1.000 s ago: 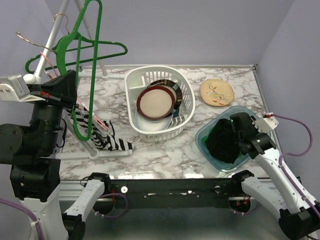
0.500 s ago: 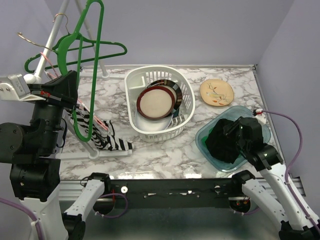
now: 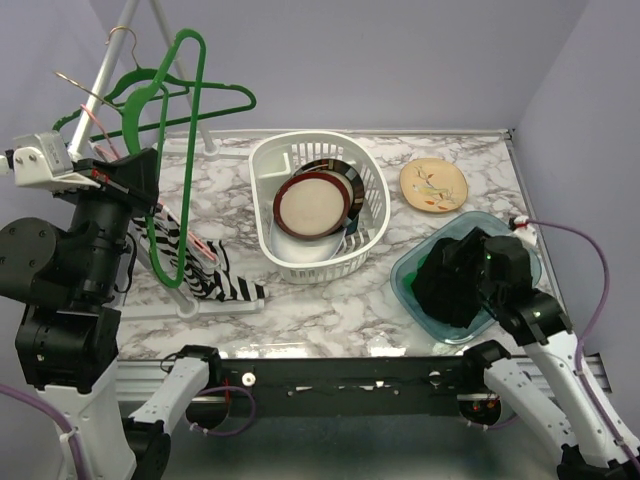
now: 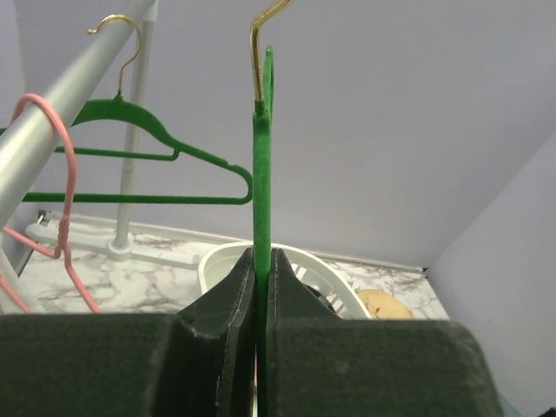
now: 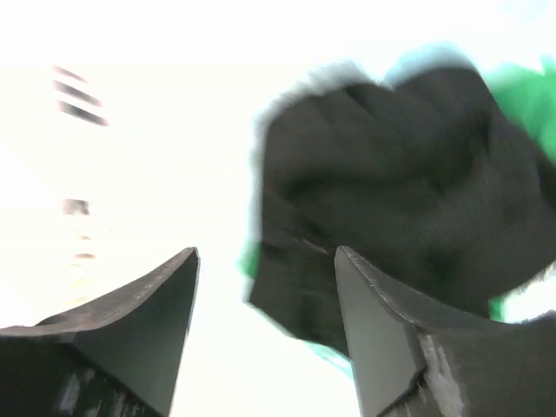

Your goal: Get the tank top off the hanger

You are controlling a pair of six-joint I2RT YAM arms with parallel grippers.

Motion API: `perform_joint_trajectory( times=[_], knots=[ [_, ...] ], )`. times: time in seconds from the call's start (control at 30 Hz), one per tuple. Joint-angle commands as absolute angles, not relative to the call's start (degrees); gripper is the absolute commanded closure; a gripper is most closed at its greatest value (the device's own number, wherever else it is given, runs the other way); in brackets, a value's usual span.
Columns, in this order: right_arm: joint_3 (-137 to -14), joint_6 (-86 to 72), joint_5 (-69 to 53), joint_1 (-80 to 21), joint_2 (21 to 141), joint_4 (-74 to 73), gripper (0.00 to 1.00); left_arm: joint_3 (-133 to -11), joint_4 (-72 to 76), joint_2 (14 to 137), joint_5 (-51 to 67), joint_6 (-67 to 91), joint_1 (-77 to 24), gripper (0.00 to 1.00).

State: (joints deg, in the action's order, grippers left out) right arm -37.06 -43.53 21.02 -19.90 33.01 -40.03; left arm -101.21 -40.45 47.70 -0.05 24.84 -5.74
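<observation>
tank top (image 3: 445,285): black, crumpled in the teal bin (image 3: 400,272), off the hanger
left gripper (image 4: 261,261): clamped on the bare green hanger (image 4: 261,174), held upright
right gripper (image 5: 265,254): fingers spread, just above the tank top

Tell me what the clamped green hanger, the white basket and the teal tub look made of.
Green hanger: likely flocked plastic, matte and slightly fuzzy-looking, with a brass-coloured metal hook. White basket: moulded plastic, smooth, with slotted walls. Teal tub: probably translucent plastic, judging by its tinted, see-through rim.
</observation>
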Motion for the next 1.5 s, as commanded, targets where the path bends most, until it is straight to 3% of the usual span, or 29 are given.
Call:
perform_joint_trajectory(
  times=[0.0, 0.23, 0.4, 0.57, 0.67, 1.03, 1.17, 1.47],
  knots=[
    [-52.4, -27.8, 11.9, -19.7, 35.1, -36.5, 0.19, -100.8, -44.6, 50.0, -2.0, 22.2, -5.6, 1.00],
    [-67.9, -29.0, -19.8, -20.3, 47.3, -28.1, 0.19, -102.2, -48.3, 51.8, -0.1, 22.1, -5.6, 1.00],
    [-77.6, -30.5, -34.2, -24.2, 54.7, -11.0, 0.23, -101.7, -45.5, 50.7, 16.8, 19.0, -5.7, 1.00],
    [-87.5, -27.5, -61.2, -26.3, 64.8, 10.9, 0.12, -96.9, -38.4, 47.7, 36.4, 22.1, -5.7, 1.00],
    [-90.3, -33.7, -67.0, -26.7, 69.9, 25.0, 0.01, -93.4, -34.5, 46.3, 47.7, 23.3, -5.7, 1.00],
    [-118.0, -45.6, -74.3, -34.9, 92.9, 30.1, 0.00, -80.4, -15.7, 42.4, 63.7, 30.0, -5.7, 1.00],
    [-130.8, -43.7, -75.6, -37.6, 100.4, 22.1, 0.00, -78.0, -13.4, 42.9, 66.1, 30.4, -5.7, 1.00],
    [-134.0, -44.1, -70.0, -41.0, 108.5, 22.5, 0.00, -74.8, -12.0, 44.1, 69.0, 28.9, -5.8, 1.00]
  ],
)
